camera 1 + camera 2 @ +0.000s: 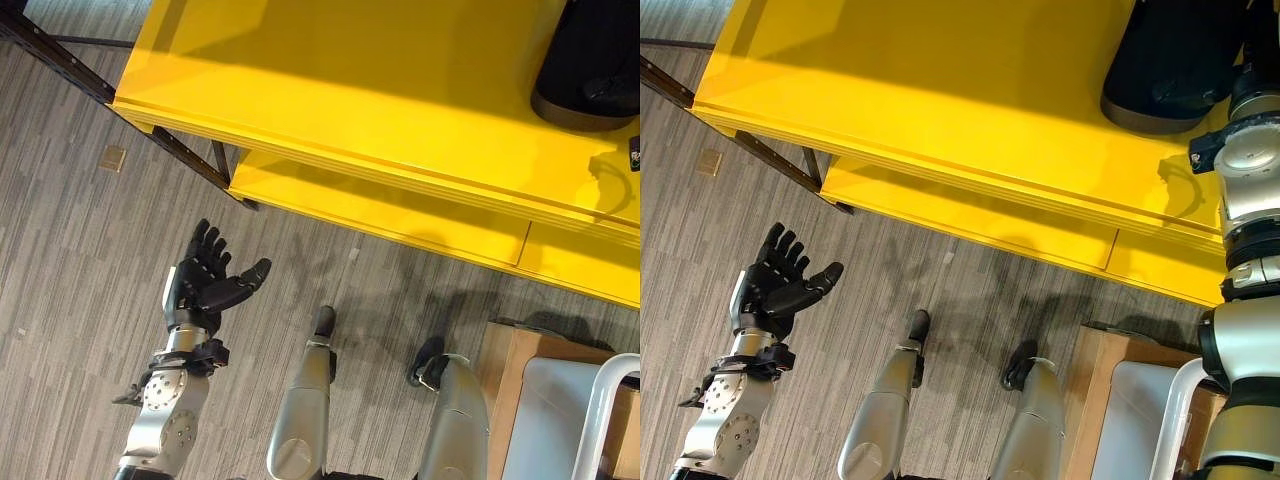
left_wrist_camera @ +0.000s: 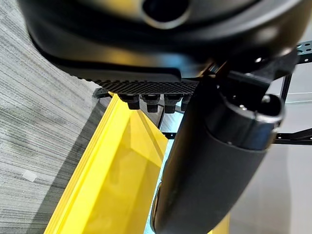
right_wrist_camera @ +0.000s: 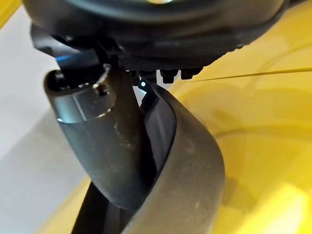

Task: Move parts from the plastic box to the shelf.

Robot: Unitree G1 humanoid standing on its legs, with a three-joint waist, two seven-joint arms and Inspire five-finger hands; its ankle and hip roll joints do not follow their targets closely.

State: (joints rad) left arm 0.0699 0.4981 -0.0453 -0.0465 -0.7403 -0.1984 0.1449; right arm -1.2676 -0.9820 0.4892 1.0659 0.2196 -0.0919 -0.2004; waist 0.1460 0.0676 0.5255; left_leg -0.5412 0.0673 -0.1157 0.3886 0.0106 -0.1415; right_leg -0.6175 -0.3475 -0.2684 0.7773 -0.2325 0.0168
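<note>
A large dark rounded part point(image 1: 1160, 70) with a grey-brown rim rests on the top board of the yellow shelf point(image 1: 940, 90), at its far right. My right arm reaches up to it. In the right wrist view my right hand point(image 3: 105, 146) has its thumb pressed on the part's inner face point(image 3: 161, 126), the grey rim point(image 3: 190, 175) curving past it and the fingers point(image 3: 170, 74) on the other side. My left hand point(image 1: 205, 280) hangs open over the floor, palm facing inward, holding nothing. The plastic box point(image 1: 545, 420) stands at the lower right.
The shelf has a lower yellow board point(image 1: 400, 215) and dark metal legs point(image 1: 190, 160). The box sits on a light wooden stand point(image 1: 500, 370), with a white curved bar point(image 1: 600, 410) beside it. A small tag point(image 1: 113, 157) lies on the grey floor.
</note>
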